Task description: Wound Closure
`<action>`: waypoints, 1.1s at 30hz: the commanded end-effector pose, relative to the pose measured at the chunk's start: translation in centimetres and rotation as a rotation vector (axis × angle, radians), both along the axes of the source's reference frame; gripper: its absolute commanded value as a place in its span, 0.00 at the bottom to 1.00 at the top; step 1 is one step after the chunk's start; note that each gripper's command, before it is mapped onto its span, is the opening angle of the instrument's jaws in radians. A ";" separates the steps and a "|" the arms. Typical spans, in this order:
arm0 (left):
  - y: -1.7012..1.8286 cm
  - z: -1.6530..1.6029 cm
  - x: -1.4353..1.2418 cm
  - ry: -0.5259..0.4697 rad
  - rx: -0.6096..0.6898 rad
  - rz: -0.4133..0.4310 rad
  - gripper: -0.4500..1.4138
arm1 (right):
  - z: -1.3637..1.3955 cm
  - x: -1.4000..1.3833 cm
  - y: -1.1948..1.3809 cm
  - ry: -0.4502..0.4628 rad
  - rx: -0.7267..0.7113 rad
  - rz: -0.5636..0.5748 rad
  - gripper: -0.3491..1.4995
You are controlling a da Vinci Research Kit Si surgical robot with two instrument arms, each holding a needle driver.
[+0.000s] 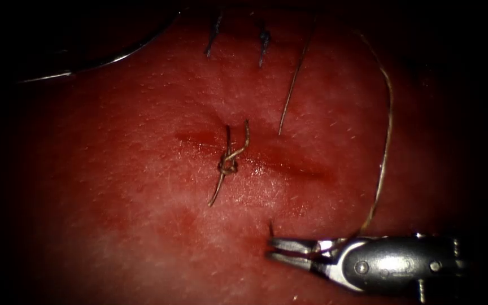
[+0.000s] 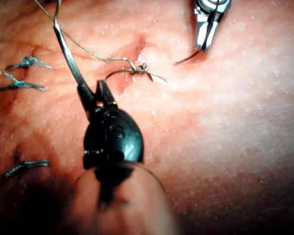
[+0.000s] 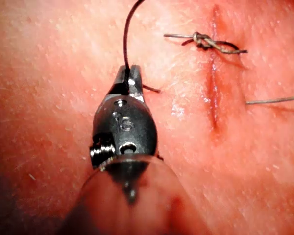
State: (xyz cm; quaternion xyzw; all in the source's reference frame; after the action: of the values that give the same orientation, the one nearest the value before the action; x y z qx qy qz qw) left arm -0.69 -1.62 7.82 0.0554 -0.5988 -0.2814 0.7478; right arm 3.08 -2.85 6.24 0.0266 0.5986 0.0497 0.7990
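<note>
The tissue has a short cut running across the endoscope view. A tied knot with short tails sits on its left part, also seen as the knot and the knot. My right tool is below the cut and is shut on the thread, which arcs up and away. A dark stub stands in the tissue at its tip. The left tool holds the curved needle near one end. The needle is at the far upper left, out of the tissue.
Older dark stitches cross the tissue beyond the cut, seen also as blue stitches. A loose strand runs down to the tissue above the cut. Red fluid lines the cut.
</note>
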 end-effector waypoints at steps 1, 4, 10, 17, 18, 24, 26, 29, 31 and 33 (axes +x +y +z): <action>-0.06 0.05 -0.06 -0.006 0.001 0.005 0.11 | -0.08 0.04 -0.18 0.009 0.004 -0.010 0.00; -0.07 0.03 -0.10 -0.015 0.001 0.011 0.11 | -0.30 0.02 -0.35 0.024 -0.003 -0.024 0.00; -0.10 -0.02 -0.19 -0.028 0.002 0.021 0.11 | -0.71 0.09 -0.63 0.043 -0.034 -0.049 0.00; -0.11 -0.09 -0.21 -0.035 0.006 0.025 0.11 | -1.00 0.12 -0.83 0.085 -0.030 -0.098 0.00; -0.11 -0.09 -0.21 -0.035 0.006 0.025 0.11 | -1.03 0.12 -0.85 0.091 -0.030 -0.103 0.00; -0.11 -0.09 -0.21 -0.035 0.006 0.025 0.11 | -1.01 0.13 -0.71 0.107 -0.052 -0.088 0.43; -0.11 -0.09 -0.21 -0.035 0.006 0.025 0.11 | -0.82 0.09 -0.48 0.088 -0.065 -0.053 0.66; -0.11 -0.09 -0.21 -0.035 0.006 0.025 0.12 | -0.56 0.06 -0.24 0.052 -0.084 -0.029 0.72; -0.11 -0.09 -0.21 -0.035 0.006 0.026 0.12 | -0.27 0.04 -0.05 0.017 -0.103 -0.008 0.73; -0.11 -0.09 -0.21 -0.035 0.006 0.026 0.12 | -0.19 0.04 0.00 0.005 -0.111 -0.001 0.73</action>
State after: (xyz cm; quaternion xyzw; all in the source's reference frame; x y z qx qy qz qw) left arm -0.85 -1.68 7.67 0.0695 -0.6104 -0.2725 0.7404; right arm 3.07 -2.84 5.97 -0.0180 0.6023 0.0148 0.7980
